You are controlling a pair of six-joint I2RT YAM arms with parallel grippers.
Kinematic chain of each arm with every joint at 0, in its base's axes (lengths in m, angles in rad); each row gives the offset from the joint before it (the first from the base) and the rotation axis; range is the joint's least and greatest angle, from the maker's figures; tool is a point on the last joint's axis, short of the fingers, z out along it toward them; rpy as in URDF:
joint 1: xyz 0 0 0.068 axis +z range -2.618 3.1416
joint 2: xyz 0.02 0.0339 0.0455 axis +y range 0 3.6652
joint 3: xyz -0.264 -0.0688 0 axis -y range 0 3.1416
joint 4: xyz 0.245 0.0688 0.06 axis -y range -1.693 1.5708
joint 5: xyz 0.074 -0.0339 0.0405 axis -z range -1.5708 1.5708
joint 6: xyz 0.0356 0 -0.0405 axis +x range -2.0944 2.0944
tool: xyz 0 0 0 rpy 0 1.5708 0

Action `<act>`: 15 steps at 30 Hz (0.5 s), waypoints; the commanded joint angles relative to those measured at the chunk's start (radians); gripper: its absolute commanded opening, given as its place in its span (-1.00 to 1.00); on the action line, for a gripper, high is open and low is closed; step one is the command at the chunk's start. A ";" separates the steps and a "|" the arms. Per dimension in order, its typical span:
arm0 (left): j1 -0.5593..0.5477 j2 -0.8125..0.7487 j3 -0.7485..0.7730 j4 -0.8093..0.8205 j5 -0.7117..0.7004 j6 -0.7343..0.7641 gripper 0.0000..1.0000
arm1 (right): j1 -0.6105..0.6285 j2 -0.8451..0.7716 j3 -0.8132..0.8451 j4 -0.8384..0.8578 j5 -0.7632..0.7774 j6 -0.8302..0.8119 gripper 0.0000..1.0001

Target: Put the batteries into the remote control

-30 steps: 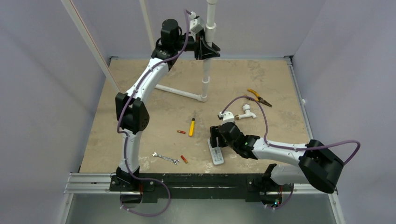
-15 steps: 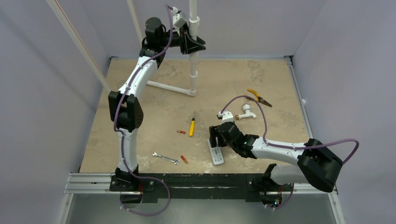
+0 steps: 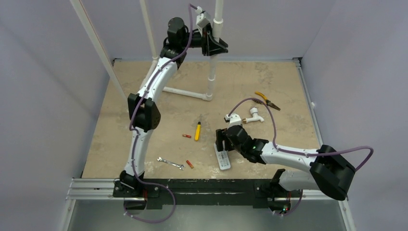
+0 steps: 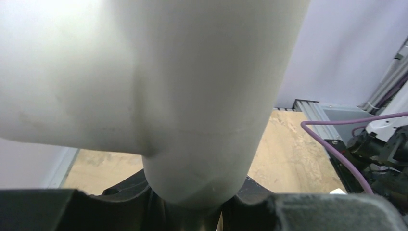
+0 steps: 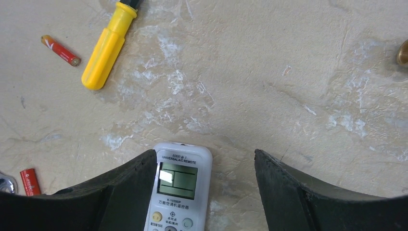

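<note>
The white remote control [image 3: 223, 160] lies face up on the table, its pale display [image 5: 178, 180] toward the far side. My right gripper [image 3: 222, 143] hangs open just over its display end; in the right wrist view [image 5: 206, 156] the left finger overlaps the remote's left edge and the right finger stands clear. One orange-red battery [image 3: 186, 136] lies left of the yellow screwdriver and shows in the right wrist view [image 5: 60, 50]. The other battery [image 3: 190, 164] lies near the front, also in the right wrist view [image 5: 30, 182]. My left gripper [image 3: 215, 46] is shut on the upright white pipe [image 4: 192, 96], high at the back.
A yellow-handled screwdriver [image 3: 197, 130] lies by the first battery. A silver wrench [image 3: 170, 163] lies front left. Yellow-handled pliers [image 3: 267, 101] and a white pipe fitting [image 3: 253, 115] lie right of centre. The white pipe frame [image 3: 210, 77] stands at the back.
My left arm swung left with the white pipe frame, then back right to about where it was a second ago. The right arm and the remote have not moved.
</note>
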 commanded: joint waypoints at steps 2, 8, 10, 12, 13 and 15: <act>-0.155 -0.002 0.006 -0.032 0.121 -0.238 -1.00 | 0.003 -0.027 0.004 0.034 0.046 -0.043 0.45; -0.239 -0.021 -0.004 -0.025 0.168 -0.255 -1.00 | 0.003 0.014 0.053 0.024 0.062 -0.071 0.43; -0.260 -0.021 -0.006 -0.011 0.189 -0.266 -1.00 | 0.003 0.010 0.044 0.033 0.063 -0.067 0.43; -0.270 -0.025 -0.023 0.021 0.205 -0.290 -1.00 | 0.004 0.004 0.031 0.047 0.059 -0.058 0.43; -0.270 -0.031 -0.039 0.044 0.208 -0.312 -1.00 | 0.003 0.000 0.026 0.049 0.059 -0.056 0.43; -0.267 -0.054 -0.081 0.103 0.212 -0.354 -0.95 | 0.003 -0.009 0.019 0.051 0.060 -0.055 0.43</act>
